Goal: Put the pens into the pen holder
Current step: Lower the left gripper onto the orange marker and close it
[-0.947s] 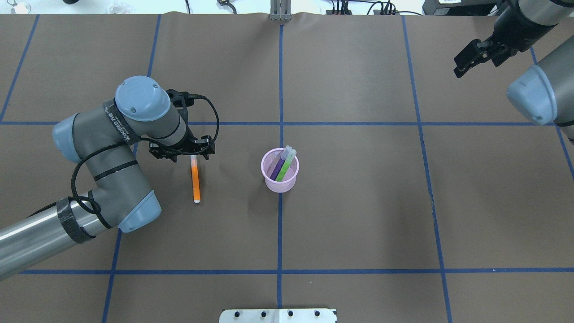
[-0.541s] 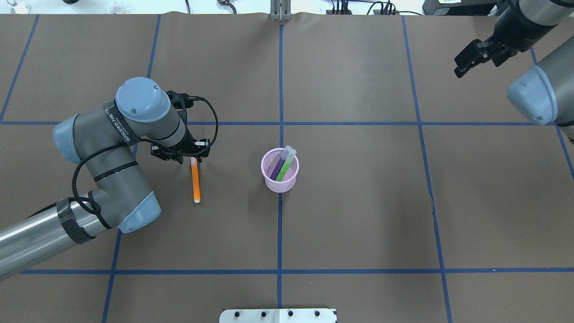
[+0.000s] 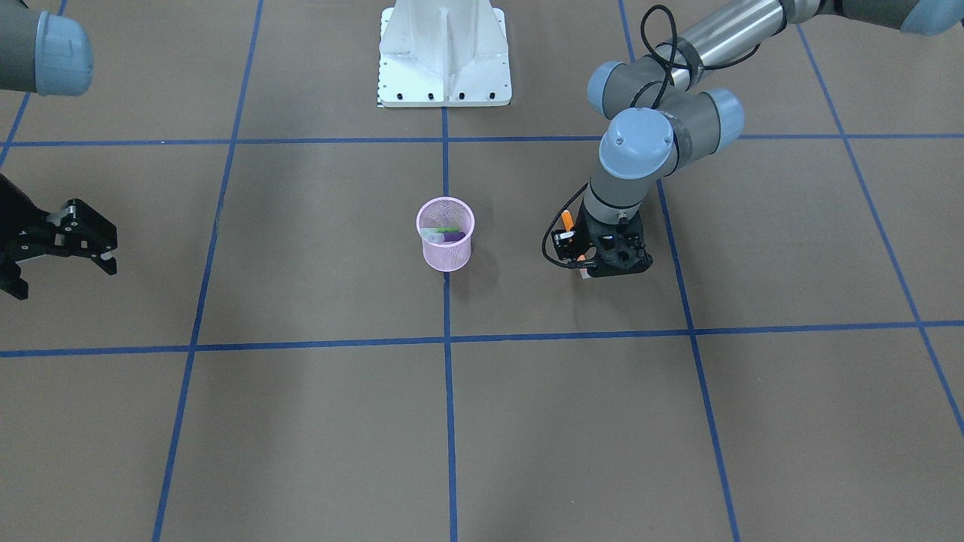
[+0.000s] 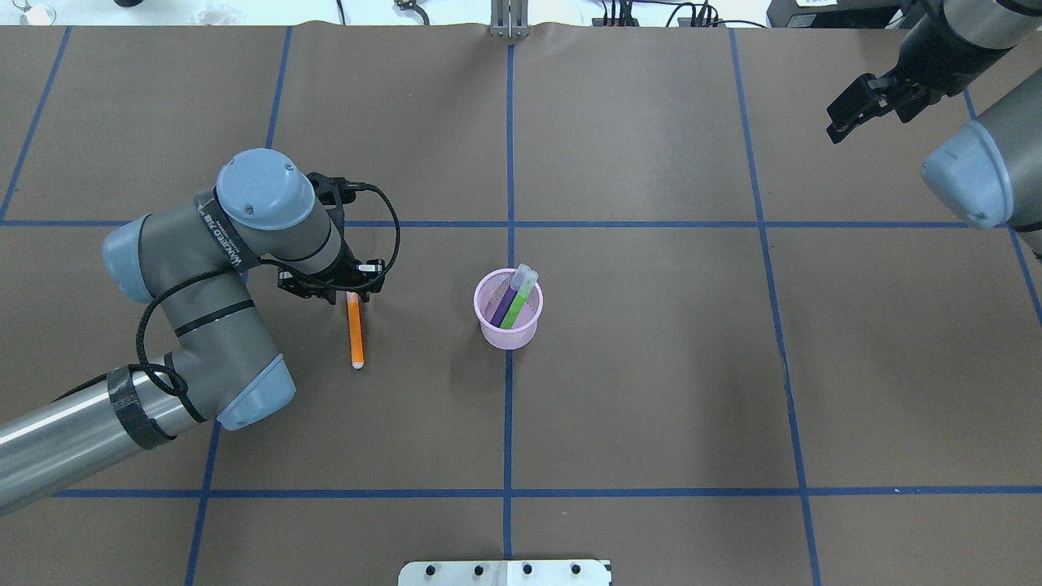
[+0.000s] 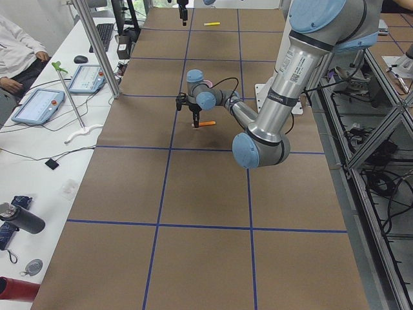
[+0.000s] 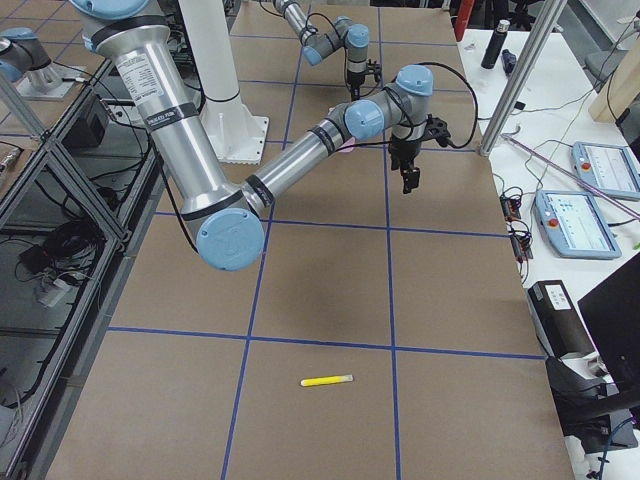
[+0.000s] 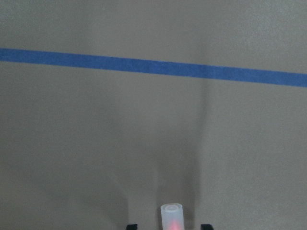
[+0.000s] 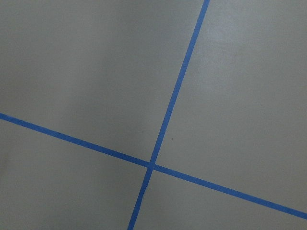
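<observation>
- Orange pen [image 4: 355,330] is the one to fetch. It lies flat on the table with its long axis running near to far, white-tipped end nearest the robot and translucent cap at the far end.
- The left gripper [image 4: 352,290] points straight down over that far cap end, so the whole barrel stretches away from the claw toward the robot. This is an end grip rather than a middle one, so I judge the pen could droop or swing once it is lifted.
- In the left wrist view the cap sits between two dark fingertips [image 7: 132,227] with a strip of paper showing on either side. The jaws are spread and straddle the pen without clamping it.
- The pen holder [image 4: 506,336] stands upright to the right of the orange pen, apart from it, on a blue tape line [image 4: 509,163]. A purple pen [image 4: 504,306] and a green pen [image 4: 515,310] already lean in it, their tops over the far rim.
- The left arm is much the nearer. The right gripper [image 4: 834,122] is held off the table at the far right, fingers apart and holding nothing.
- A yellow pen [image 6: 327,380] lies alone toward the table's right end, well apart from the holder, and shows only in the side views.
- The surface is flat, matte brown paper [image 4: 651,366], where a round barrel may roll if nudged. The freer room in the holder's mouth is on its near side.
</observation>
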### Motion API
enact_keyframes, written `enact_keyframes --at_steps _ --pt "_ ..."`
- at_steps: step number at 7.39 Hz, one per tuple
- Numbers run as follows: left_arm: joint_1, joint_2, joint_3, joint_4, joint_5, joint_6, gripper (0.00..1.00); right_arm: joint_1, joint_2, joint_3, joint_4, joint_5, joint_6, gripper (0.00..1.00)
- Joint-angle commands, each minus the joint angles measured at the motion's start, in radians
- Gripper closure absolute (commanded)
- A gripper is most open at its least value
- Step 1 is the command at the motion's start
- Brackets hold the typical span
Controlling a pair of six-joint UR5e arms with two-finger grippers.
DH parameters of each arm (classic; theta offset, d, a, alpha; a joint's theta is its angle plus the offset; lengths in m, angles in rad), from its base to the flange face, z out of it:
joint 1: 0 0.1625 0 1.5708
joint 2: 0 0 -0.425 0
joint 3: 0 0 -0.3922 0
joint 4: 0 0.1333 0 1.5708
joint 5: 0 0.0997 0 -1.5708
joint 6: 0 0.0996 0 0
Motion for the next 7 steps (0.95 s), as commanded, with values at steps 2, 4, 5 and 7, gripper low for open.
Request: enact_keyframes --at_steps 2,4,5,7 --pt "0.011 0.003 0.002 0.0 0.004 -0.004 0.58 0.0 -0.004 0.0 0.0 -0.001 0.0 0.0" --pt "0.013 0.006 0.002 0.0 0.004 -0.002 0.58 0.0 -0.008 0.002 0.0 -0.001 0.0 0.0" --pt "0.014 0.007 0.002 0.0 0.004 -0.002 0.58 0.0 -0.008 0.002 0.0 -0.001 0.0 0.0" --pt "0.014 0.007 0.002 0.0 0.007 -0.002 0.93 0.0 -0.008 0.002 0.0 -0.001 0.0 0.0"
